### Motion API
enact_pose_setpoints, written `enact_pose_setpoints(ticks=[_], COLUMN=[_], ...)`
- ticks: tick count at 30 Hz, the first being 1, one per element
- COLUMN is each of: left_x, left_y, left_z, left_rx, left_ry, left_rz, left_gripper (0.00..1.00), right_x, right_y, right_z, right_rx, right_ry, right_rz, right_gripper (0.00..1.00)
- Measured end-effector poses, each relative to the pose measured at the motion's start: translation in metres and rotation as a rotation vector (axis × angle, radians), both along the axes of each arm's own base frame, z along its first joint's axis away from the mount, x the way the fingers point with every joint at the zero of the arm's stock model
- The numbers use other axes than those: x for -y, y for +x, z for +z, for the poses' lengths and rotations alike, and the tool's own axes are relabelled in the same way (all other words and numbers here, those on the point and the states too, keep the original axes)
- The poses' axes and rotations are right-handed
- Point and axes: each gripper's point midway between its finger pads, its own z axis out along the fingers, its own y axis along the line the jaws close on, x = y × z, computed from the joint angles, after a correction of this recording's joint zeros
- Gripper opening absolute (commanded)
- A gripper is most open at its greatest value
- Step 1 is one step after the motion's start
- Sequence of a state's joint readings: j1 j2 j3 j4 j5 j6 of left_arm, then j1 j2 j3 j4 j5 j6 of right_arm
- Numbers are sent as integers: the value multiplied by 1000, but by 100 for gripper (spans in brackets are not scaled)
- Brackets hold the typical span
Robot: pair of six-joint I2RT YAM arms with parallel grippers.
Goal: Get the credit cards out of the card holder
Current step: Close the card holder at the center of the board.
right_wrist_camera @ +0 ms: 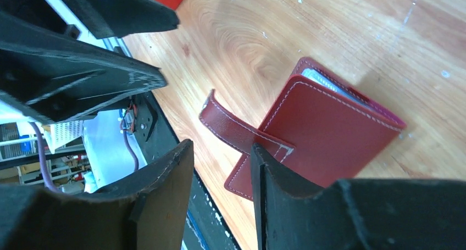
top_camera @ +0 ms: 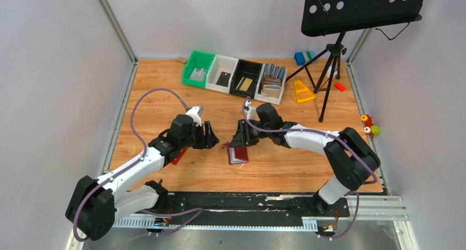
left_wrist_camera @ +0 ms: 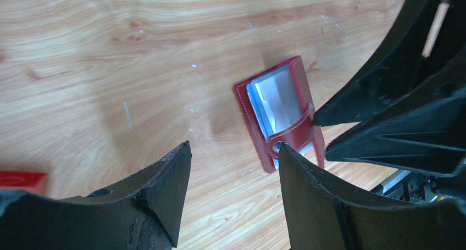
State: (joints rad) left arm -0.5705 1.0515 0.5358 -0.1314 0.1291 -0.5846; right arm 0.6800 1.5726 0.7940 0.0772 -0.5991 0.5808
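A: While the card holder (top_camera: 237,155) lies flat on the table (top_camera: 165,96) between the two grippers, what's the sound way to get it open?

B: I'd pin one cover and lift the other. Its snap tab (right_wrist_camera: 233,128) is undone and curls free. The cover gapes enough to show the credit cards (left_wrist_camera: 277,99), pale edges tucked in the pocket. One gripper should press the lower leaf down near the spine. The other should take the upper leaf or a card edge, low and shallow, so the holder doesn't slide on the wood.

A: What have the jaws got now?

B: Nothing that I can see. The left gripper (left_wrist_camera: 233,151) stands part-way open just short of the holder, empty. The right gripper (right_wrist_camera: 220,150) is part-way open, its tips right at the tab side. I can't tell whether they touch the leather.

A: And the arms?

B: Both reach forward and inward, elbows bent, wrists tipped down toward the table. The left arm (top_camera: 137,165) comes in on a diagonal. The right arm (top_camera: 313,137) folds at the elbow, out to the right, with its forearm running left. The grippers face each other, close together, over the holder.
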Motion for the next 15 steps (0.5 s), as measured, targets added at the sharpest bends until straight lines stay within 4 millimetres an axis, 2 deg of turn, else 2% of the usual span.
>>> enact_pose_setpoints(ticks=[3,7,12,15], left_x=[-9,-14,-16,-18], left_y=[0,-1,-7,-7], left_z=[2,5,1,6], left_rx=[2,8,6,37], left_ry=[-3,-14,-17,-20], left_rz=[20,26,20,22], left_gripper=[66,69,76,86], right_x=[-9,-6,-15,-15], right_y=[3,5,12,14], right_z=[-15,-53,-54,-50], right_rx=[-12,-62,-44,-24], right_ry=[-32,-113,-77,-76], right_rz=[10,-14,-2,-3], right_gripper=[39,38,39,40])
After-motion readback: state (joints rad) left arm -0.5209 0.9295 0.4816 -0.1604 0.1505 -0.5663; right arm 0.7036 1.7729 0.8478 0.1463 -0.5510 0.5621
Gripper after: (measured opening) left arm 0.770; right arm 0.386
